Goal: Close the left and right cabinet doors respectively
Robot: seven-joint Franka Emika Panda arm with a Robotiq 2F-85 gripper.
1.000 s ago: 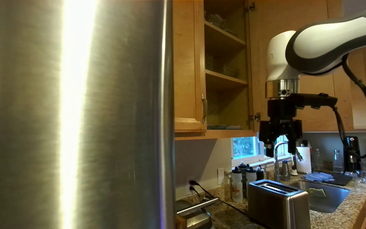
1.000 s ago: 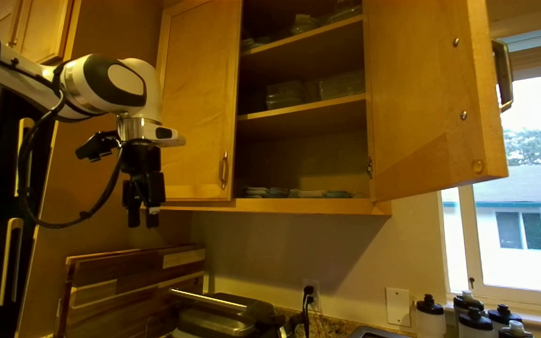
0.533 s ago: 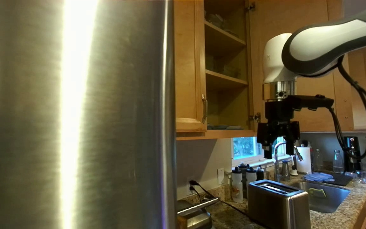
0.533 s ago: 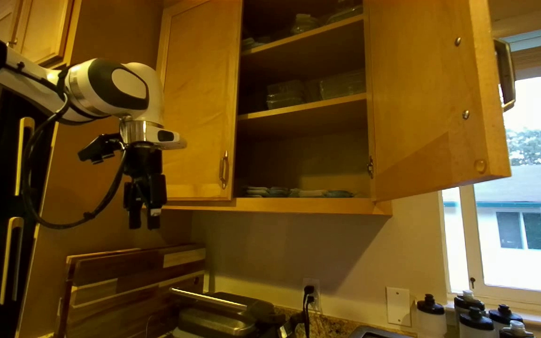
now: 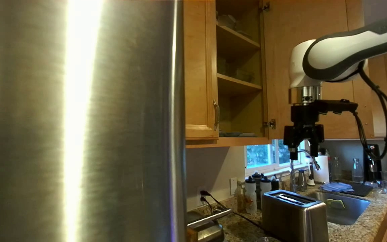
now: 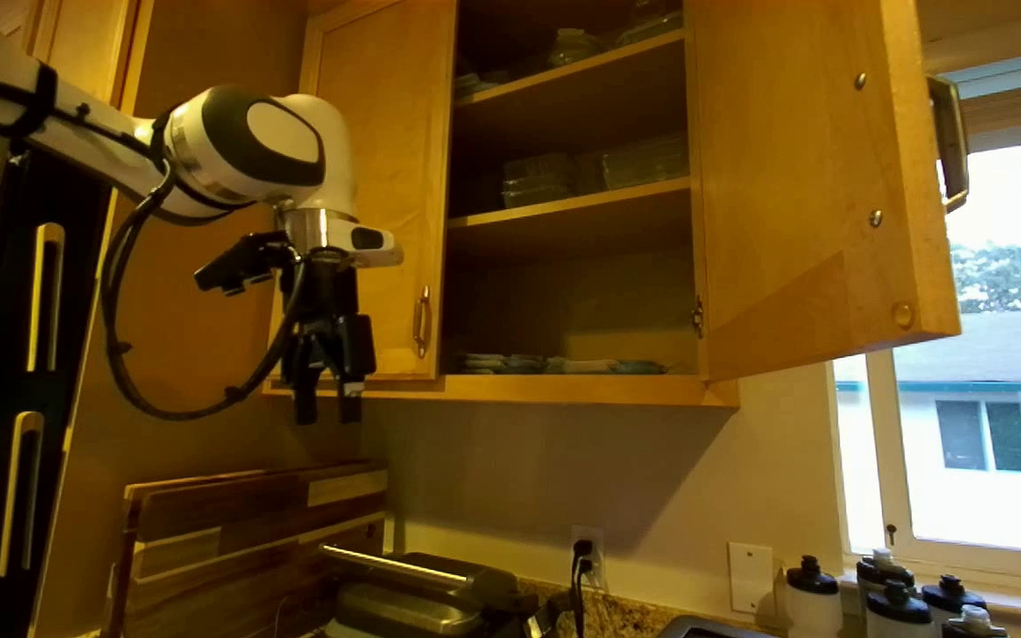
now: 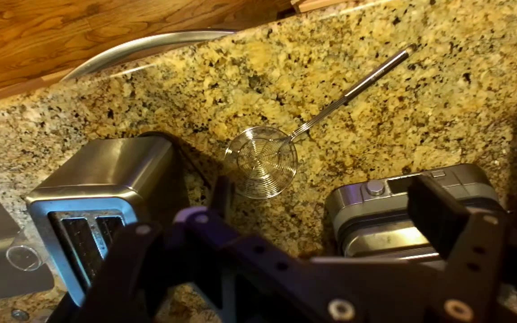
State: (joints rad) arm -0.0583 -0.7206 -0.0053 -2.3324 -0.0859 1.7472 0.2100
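Below the wall cabinet (image 6: 564,390), as you face it, is a granite counter (image 7: 352,130) and, left to right, wooden cutting boards (image 6: 245,549), a countertop grill (image 6: 413,610), a wire skimmer (image 7: 260,163), a steel toaster (image 7: 106,163) and squeeze bottles (image 6: 897,611); a window (image 6: 989,354) is at the cabinet's right. The left cabinet door (image 6: 400,177), behind your jaws and apart from them, looks flush on the cabinet's front; the right cabinet door (image 6: 794,186), well apart, stands swung wide at the cabinet's right. Your gripper (image 6: 327,412) hangs before the cabinet's lower left, jaws spread wide and pointing down. Your arm (image 6: 245,151) slopes in from the cabinet's front, wrist turned downward.
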